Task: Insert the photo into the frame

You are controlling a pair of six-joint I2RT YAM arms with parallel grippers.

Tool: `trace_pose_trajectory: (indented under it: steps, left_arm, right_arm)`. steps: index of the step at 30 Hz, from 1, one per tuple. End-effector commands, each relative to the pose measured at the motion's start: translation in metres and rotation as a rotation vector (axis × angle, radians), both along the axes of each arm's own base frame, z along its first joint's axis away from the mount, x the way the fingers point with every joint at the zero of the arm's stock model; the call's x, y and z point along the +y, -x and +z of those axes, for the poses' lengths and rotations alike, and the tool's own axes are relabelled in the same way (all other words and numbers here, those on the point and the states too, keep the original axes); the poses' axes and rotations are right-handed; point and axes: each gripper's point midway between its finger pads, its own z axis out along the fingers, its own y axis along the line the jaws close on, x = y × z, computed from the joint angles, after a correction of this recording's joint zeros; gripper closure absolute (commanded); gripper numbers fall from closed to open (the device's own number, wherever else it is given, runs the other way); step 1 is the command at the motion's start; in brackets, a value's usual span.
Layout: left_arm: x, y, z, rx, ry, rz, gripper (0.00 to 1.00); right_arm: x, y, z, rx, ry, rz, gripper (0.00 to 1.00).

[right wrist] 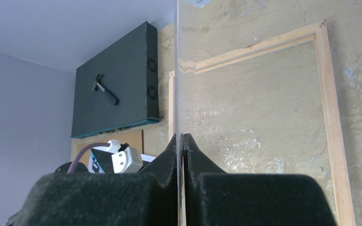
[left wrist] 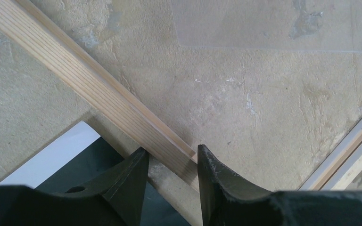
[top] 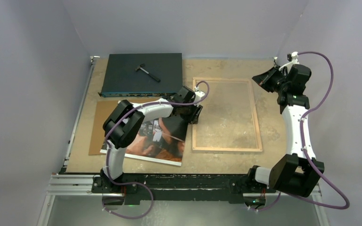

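the frame [top: 226, 149] lies flat on the table with its wood side up. the left gripper [left wrist: 172, 155] sits at the frame's left rail, about midway along it, with one finger on each side of the wood. i can't tell from here whether it is squeezing the rail or only straddling it. the right gripper [right wrist: 182, 141], out past the frame's far right corner, is pressed together on the edge of a clear sheet [right wrist: 176, 70] that reaches over the frame's opening. the photo [top: 167, 148] lies picture up just left of the frame, partly on a brown backing board [top: 96, 127] and partly under the left arm.

it looks to me as if the frame is being readied for the print. to do this well, i'd seat the left fingers squarely on the rail and hold without twisting, because a thin rail pinched at one point will likely pivot. the sheet wants holding level so it doesn't scrape the wood. the photo then has to go in face down, with its edges square to the frame's recess.
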Motion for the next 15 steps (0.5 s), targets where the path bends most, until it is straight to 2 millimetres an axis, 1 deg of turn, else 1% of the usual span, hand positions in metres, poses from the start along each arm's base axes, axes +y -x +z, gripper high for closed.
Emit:
trace_pose_trajectory:
  steps: [1,8,12,15]
  left_arm:
    - [0.017,-0.001,-0.008,-0.052,-0.078,-0.016,0.64]
    - [0.019,0.001,-0.002,-0.070,-0.077,-0.019,0.65]
    - [0.025,-0.002,0.001,-0.102,-0.095,-0.023,0.66]
    - [0.024,-0.001,0.005,-0.111,-0.081,-0.023,0.66]
  right_arm:
    - [0.002,-0.002,0.024,-0.094,0.009,0.012,1.00]
    - [0.002,-0.002,0.019,-0.088,0.007,0.015,1.00]
    - [0.003,-0.003,0.019,-0.093,0.006,0.022,1.00]
    - [0.003,-0.005,0.021,-0.104,0.002,0.019,1.00]
